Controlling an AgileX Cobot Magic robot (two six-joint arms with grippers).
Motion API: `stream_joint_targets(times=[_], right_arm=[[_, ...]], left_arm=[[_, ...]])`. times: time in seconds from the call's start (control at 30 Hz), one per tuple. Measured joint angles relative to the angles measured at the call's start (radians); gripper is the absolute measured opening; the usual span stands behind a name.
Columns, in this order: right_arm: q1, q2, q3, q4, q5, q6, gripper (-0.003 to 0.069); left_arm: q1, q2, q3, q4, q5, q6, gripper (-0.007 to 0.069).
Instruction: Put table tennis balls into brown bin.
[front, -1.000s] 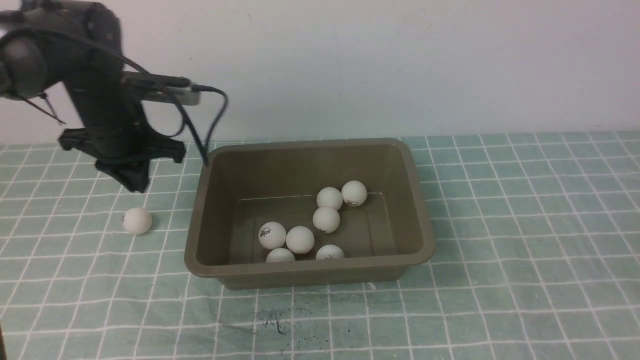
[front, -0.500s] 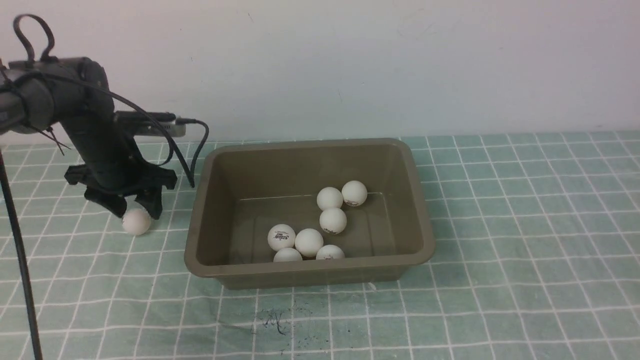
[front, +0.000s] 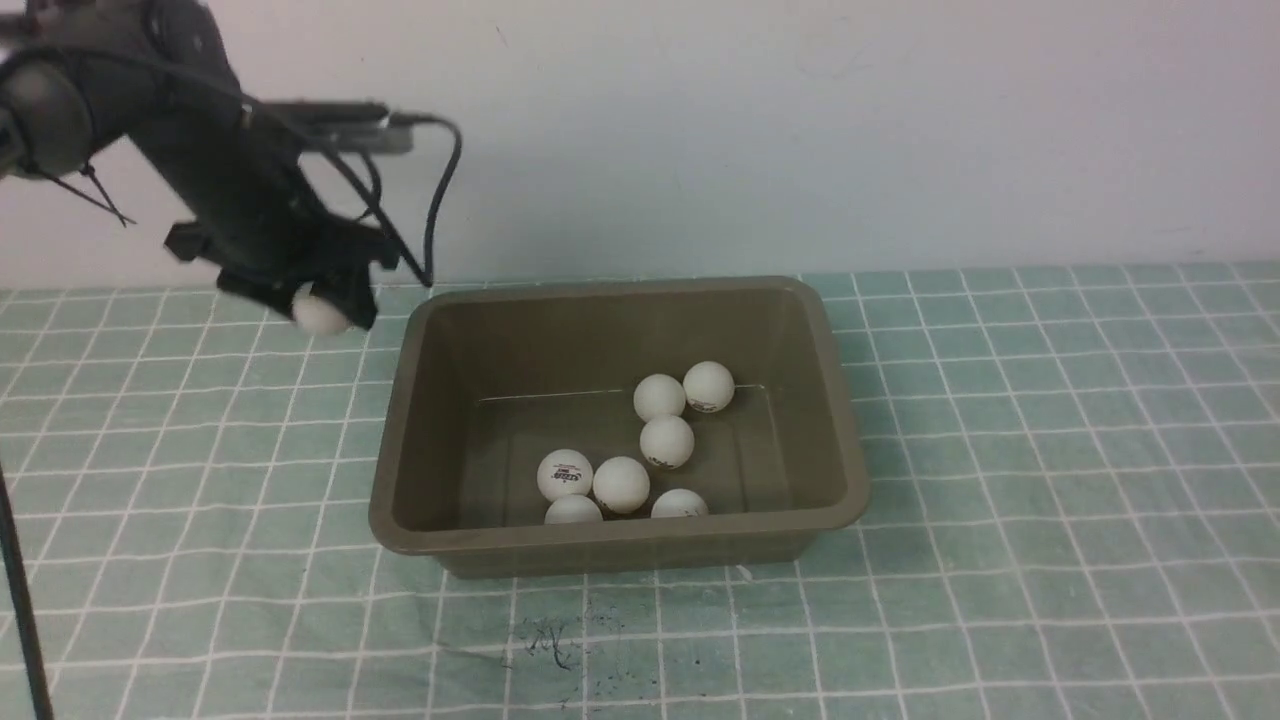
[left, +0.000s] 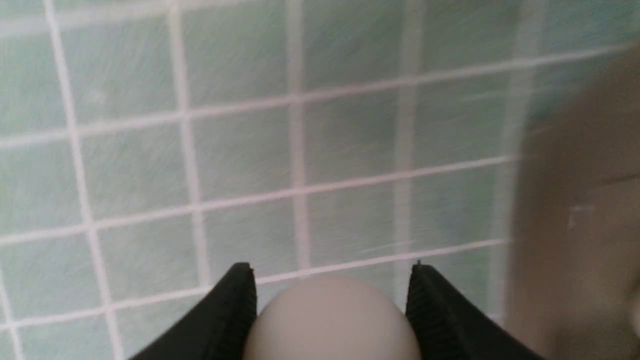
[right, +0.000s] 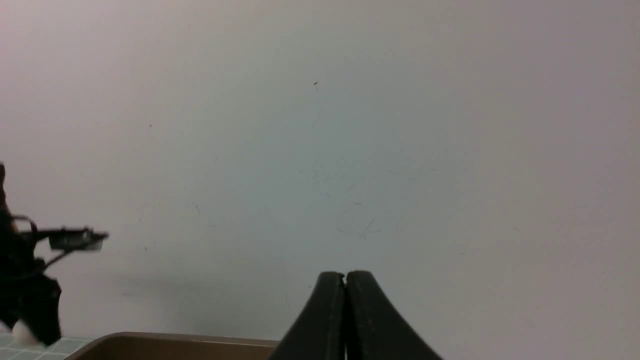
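here, in the front view, the left end effector (front: 320, 302) grips one ball (front: 318, 316) in the air above the bench (front: 1050, 470), just left of the far left corner of the bin (front: 620, 548). seven balls (front: 667, 441) lie on the bin floor, most near its front wall. left wrist view: both fingers (left: 225, 320) press the ball's sides, with the bin blurred beside them. right wrist view: the right end effector (right: 345, 282) is closed on nothing and faces the wall (right: 350, 125), the bin rim below it.
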Motion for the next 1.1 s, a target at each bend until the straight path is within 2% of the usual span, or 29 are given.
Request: stream_joint_targets(times=[0.13, 0.27, 0.33, 0.37, 0.4, 0.47, 0.53, 0.57, 0.63, 0.67, 0.7, 0.73, 0.77, 0.87, 1.0, 1.1], right_arm=[[0.0, 0.0, 0.0, 0.0, 0.0, 0.0, -0.001], [0.0, 0.0, 0.0, 0.0, 0.0, 0.0, -0.001], [0.0, 0.0, 0.0, 0.0, 0.0, 0.0, -0.001], [0.0, 0.0, 0.0, 0.0, 0.0, 0.0, -0.001], [0.0, 0.0, 0.0, 0.0, 0.0, 0.0, -0.001], [0.0, 0.0, 0.0, 0.0, 0.0, 0.0, -0.001], [0.0, 0.0, 0.0, 0.0, 0.0, 0.0, -0.001], [0.0, 0.0, 0.0, 0.0, 0.0, 0.0, -0.001], [0.0, 0.0, 0.0, 0.0, 0.0, 0.0, -0.001], [0.0, 0.0, 0.0, 0.0, 0.0, 0.0, -0.001], [0.0, 0.0, 0.0, 0.0, 0.0, 0.0, -0.001], [0.0, 0.0, 0.0, 0.0, 0.0, 0.0, -0.001], [0.0, 0.0, 0.004, 0.0, -0.001, 0.0, -0.001], [0.0, 0.0, 0.019, 0.0, -0.001, 0.0, -0.001], [-0.013, 0.0, 0.074, 0.0, -0.008, 0.0, -0.001], [-0.065, 0.0, 0.144, 0.01, -0.012, 0.0, -0.001]], left_arm=[[-0.133, -0.052, -0.011, -0.08, -0.033, 0.133, 0.0345], [-0.195, 0.005, -0.009, -0.082, -0.059, 0.124, 0.0353], [-0.217, 0.043, -0.007, -0.082, -0.068, 0.099, 0.0421], [-0.218, 0.046, -0.007, -0.081, -0.069, 0.096, 0.043], [-0.227, 0.058, -0.007, -0.081, -0.074, 0.08, 0.0502], [-0.231, 0.061, -0.019, -0.081, -0.07, 0.052, 0.0551], [-0.231, 0.06, -0.04, -0.081, -0.059, 0.027, 0.0547], [-0.23, 0.051, -0.064, -0.073, -0.036, 0.005, 0.0496], [-0.229, 0.015, -0.09, -0.055, 0.004, -0.006, 0.0319], [-0.229, 0.015, -0.091, -0.054, 0.007, -0.006, 0.0299], [-0.229, -0.016, -0.095, -0.046, 0.016, -0.006, 0.016], [-0.229, -0.025, -0.096, -0.043, 0.019, -0.006, 0.0129], [-0.229, -0.068, -0.097, -0.034, 0.023, -0.006, 0.005], [-0.229, -0.129, -0.097, -0.028, 0.026, -0.006, 0.0004], [-0.232, -0.229, -0.091, -0.028, 0.025, -0.006, -0.0005], [-0.239, -0.351, -0.001, -0.028, -0.007, -0.005, -0.0005]])
